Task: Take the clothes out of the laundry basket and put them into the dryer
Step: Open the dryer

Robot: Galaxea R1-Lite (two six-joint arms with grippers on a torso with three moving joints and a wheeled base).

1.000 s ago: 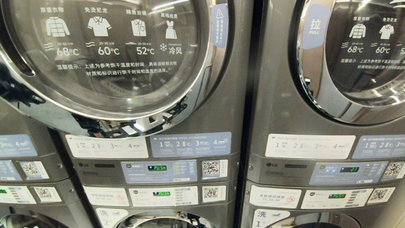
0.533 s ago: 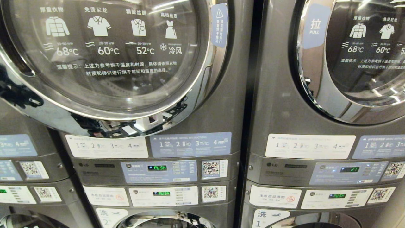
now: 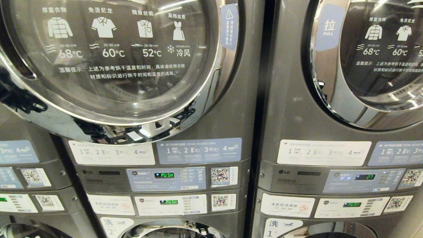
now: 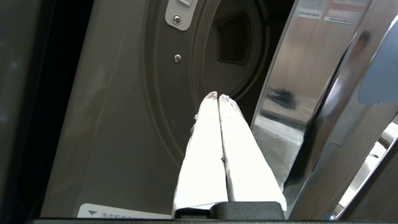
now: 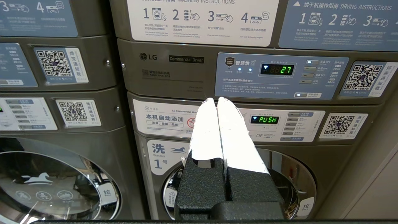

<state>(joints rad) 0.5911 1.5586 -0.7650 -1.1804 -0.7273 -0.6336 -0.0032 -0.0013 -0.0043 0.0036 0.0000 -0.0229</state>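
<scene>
The left claw [image 4: 218, 97], pinched closed and empty, sits between the swung-open dryer door [image 4: 314, 102] and the drum [image 4: 230, 46]. Door-opening looks in hand; clothes and basket are unseen. Next likely: fetching laundry. The right claw [image 5: 217, 100] is closed, parked.

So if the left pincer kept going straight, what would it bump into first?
Probably the dryer's grey front ring beside the drum opening, just past the shut left pincer; the open door stands alongside. Depth is hard to judge.

My left gripper [image 4: 218, 97] raised, fingers pressed together, seemingly empty, my right gripper [image 5: 217, 100] parked level, fingers closed too
</scene>
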